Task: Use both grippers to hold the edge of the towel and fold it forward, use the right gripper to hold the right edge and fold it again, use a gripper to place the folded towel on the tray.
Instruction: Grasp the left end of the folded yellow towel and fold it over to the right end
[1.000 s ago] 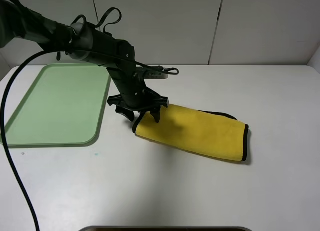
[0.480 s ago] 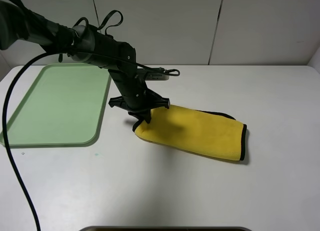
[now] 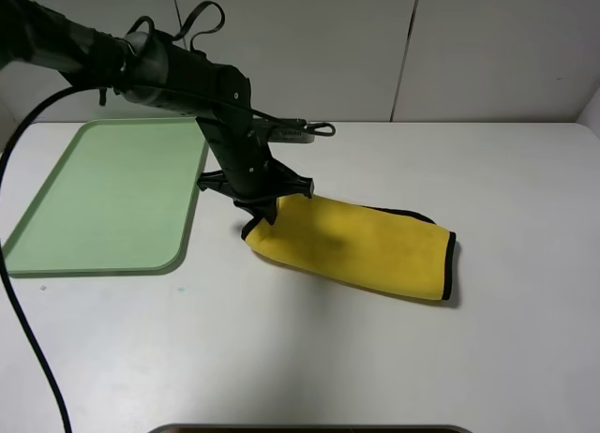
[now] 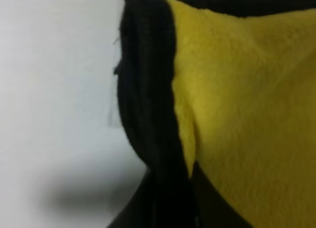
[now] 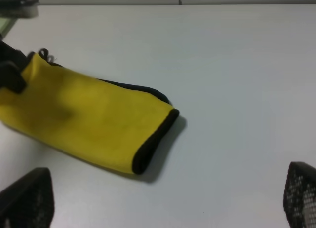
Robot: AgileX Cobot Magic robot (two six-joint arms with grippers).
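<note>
The right gripper (image 5: 163, 208) hangs over the white table (image 3: 375, 358), its fingers (image 5: 27, 198) spread wide and holding nothing. The folded yellow towel (image 3: 361, 246) lies near the table's middle, its black-edged end toward 4 o'clock. The left gripper (image 3: 261, 211) is clamped tight on the towel's 10 o'clock end. The green tray (image 3: 103, 199) sits at 9 o'clock, apart from the towel.

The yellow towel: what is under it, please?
The towel lies on the white table; the left pincer pinches one end. The table surface directly beneath is covered, so anything there cannot be seen.
</note>
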